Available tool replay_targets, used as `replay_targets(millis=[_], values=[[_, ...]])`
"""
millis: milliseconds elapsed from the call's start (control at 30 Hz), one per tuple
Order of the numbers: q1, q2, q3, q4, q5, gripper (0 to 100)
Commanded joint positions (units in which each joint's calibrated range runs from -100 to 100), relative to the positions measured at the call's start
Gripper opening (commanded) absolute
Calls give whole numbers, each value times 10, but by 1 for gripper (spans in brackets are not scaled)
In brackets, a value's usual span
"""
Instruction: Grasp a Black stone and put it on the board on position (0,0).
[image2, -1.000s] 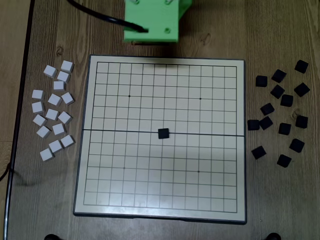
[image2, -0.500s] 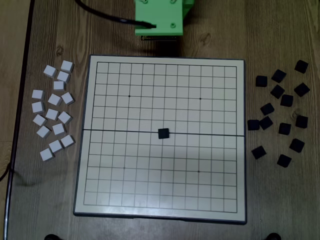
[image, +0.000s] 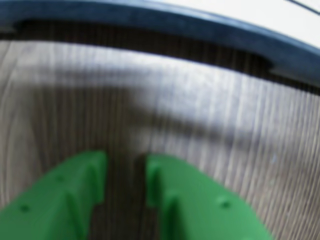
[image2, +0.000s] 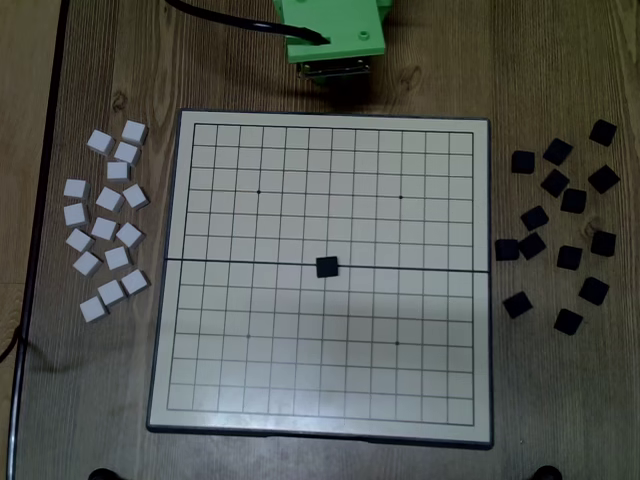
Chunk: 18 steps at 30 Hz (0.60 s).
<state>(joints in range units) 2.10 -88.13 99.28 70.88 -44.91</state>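
Overhead view has the green arm (image2: 335, 35) parked at the far edge of the tabletop (image2: 560, 420), just beyond the far rim of the board (image2: 330, 118) and roughly over its middle columns. One Black stone (image2: 327, 267) already sits at the board's centre on the fold line, which looks like (0,0) to me, so the placing may be done. The loose black blocks (image2: 560, 225) lie scattered on the right, well apart from the arm; the white blocks (image2: 108, 225) are clustered on the left. So for any further pick the stones lie right and nearer than the arm.

Wrist view is blurry, but the jaws (image: 125, 175) are slightly spread with a narrow gap, nothing between them, only bare wood, with the board's dark rim across the top.
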Motion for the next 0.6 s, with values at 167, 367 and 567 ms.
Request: replay_targets(millis=[167, 367, 567], values=[[3, -9, 6, 43, 21, 6], [2, -11, 6, 46, 17, 7], [3, -11, 6, 46, 17, 7]])
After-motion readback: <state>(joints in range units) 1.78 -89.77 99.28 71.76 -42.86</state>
